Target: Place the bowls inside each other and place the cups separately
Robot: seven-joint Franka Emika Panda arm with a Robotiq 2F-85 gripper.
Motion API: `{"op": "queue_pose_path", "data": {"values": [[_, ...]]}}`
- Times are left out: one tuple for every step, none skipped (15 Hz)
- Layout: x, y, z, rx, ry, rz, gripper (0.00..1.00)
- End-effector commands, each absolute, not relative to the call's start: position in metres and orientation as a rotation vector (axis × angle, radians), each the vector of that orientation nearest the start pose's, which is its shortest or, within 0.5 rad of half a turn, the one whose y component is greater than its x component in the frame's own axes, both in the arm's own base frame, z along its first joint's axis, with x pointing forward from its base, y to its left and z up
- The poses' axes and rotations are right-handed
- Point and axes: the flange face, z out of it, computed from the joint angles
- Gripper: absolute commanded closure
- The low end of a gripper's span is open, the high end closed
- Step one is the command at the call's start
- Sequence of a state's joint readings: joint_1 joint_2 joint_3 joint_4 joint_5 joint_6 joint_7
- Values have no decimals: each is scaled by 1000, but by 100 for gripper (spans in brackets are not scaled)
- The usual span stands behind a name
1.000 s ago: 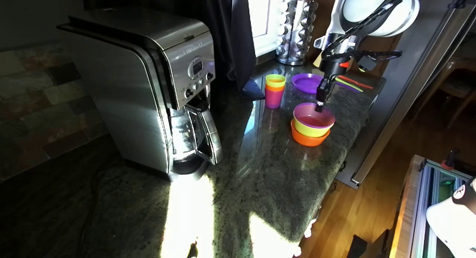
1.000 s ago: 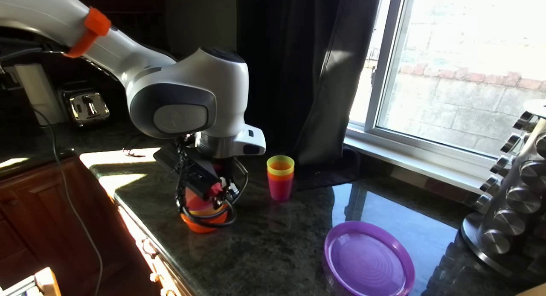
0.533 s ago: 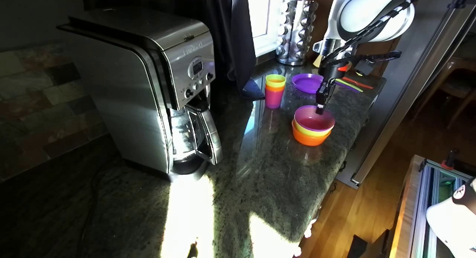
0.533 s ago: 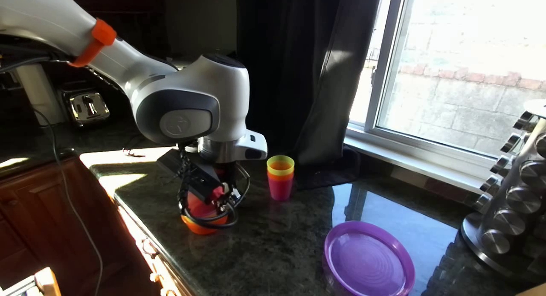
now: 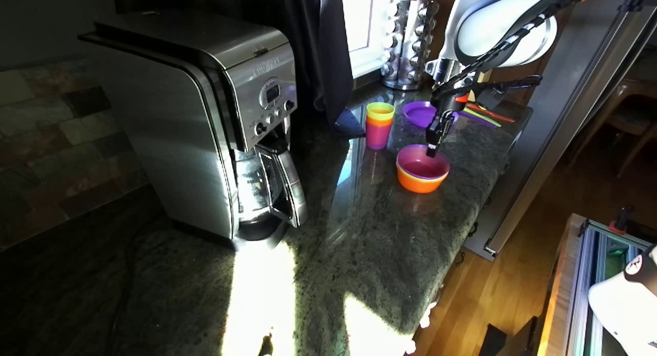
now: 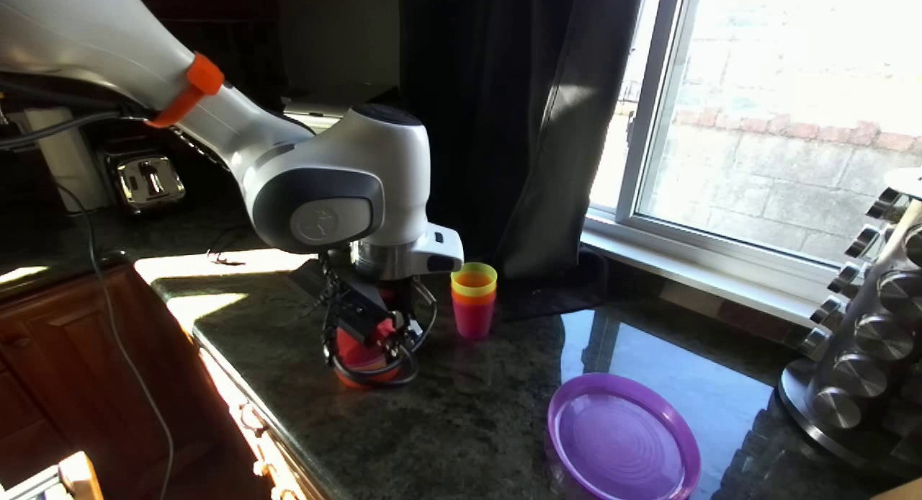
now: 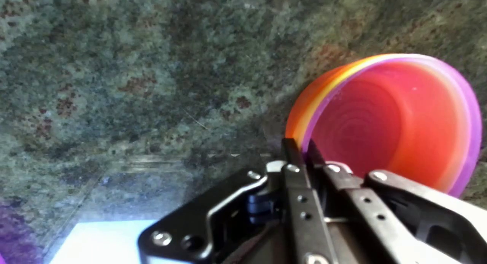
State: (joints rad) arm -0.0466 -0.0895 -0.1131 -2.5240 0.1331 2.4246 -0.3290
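Gripper (image 7: 302, 146) pinches the rim of the purple bowl (image 7: 355, 131); if we lift without releasing, friction may drag or tip the orange bowl (image 5: 419, 184) beneath.

Wrist view: your gripper (image 7: 302, 145) partly covers the purple bowl (image 7: 380, 119); the lime green bowl (image 7: 342, 76), mostly hidden inside the orange bowl (image 7: 303, 105), shows as a thin strip. In an exterior view, your arm (image 6: 392, 168) screens much of all three; the purple plate (image 6: 623, 442) is cropped below, the spice rack (image 6: 863, 298) at right.
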Motion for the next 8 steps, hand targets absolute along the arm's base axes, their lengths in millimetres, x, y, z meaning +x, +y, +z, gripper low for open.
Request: {"op": "queue_pose_path", "data": {"values": [[463, -67, 307, -3039, -64, -65, 99], [467, -66, 308, -3031, -62, -77, 99], [471, -66, 309, -3021, -50, -90, 75], [473, -68, 310, -3013, -28, -95, 69], [474, -70, 312, -3012, -8, -108, 62], [474, -73, 316, -3005, 7, -113, 56], [468, -76, 325, -2998, 14, -124, 47], [466, -78, 330, -2992, 17, -136, 40]]}}
